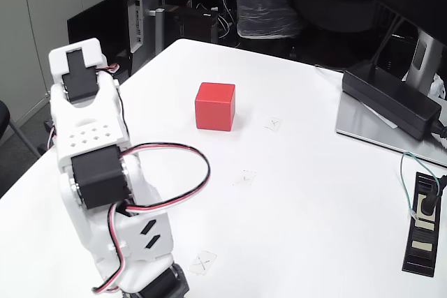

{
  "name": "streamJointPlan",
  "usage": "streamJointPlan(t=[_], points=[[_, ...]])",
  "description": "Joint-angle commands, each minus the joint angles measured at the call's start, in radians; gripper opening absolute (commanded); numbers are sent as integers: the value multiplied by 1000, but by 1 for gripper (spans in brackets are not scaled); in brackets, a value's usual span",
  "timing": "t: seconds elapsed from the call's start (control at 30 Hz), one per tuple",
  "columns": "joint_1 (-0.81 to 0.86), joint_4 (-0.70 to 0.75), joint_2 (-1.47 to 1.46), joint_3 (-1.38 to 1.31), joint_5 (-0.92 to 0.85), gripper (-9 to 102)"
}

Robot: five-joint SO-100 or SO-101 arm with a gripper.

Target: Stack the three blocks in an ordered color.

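- Near the middle of the white desk (293, 214), toward its far side in the fixed view, stands one bright red block (214, 106); it sits flat on one face, with nothing on top of it and nothing touching it.
- Arm (98, 172): white with black motor housings, it reaches from the left down towards the foreground, with red, black and white wires looping out from its middle to the right.
- Tool (78, 68): it sits at the lower end of the arm, its fingers out of view past the bottom edge, well apart from the red block. Whether the fingers are spread or pressed together cannot be told from this angle. Nothing is seen held.
- Three small taped squares with an X lie on the desk: one (273, 124) just right of the red block, one (244, 176) nearer the camera, one (202, 262) close to the arm's lower end.
- Long black power brick (391, 97): it rests on a grey slab at the right edge.
- Black power strip (424, 225): it lies at the lower right with a plug and cable in it.
- Dark clutter and cables stand behind the desk.
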Motion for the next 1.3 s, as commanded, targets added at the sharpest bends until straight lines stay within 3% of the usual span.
streamJointPlan(t=[0.0,0.17,0.5,0.67,0.87,1.27], points=[[-5,-2,11,-35,-41,36],[-5,-2,11,-35,-57,33],[-6,0,15,-35,-57,10],[-23,34,72,-35,-58,10],[-132,193,199,-35,-60,10],[-331,193,393,-15,-49,10]])
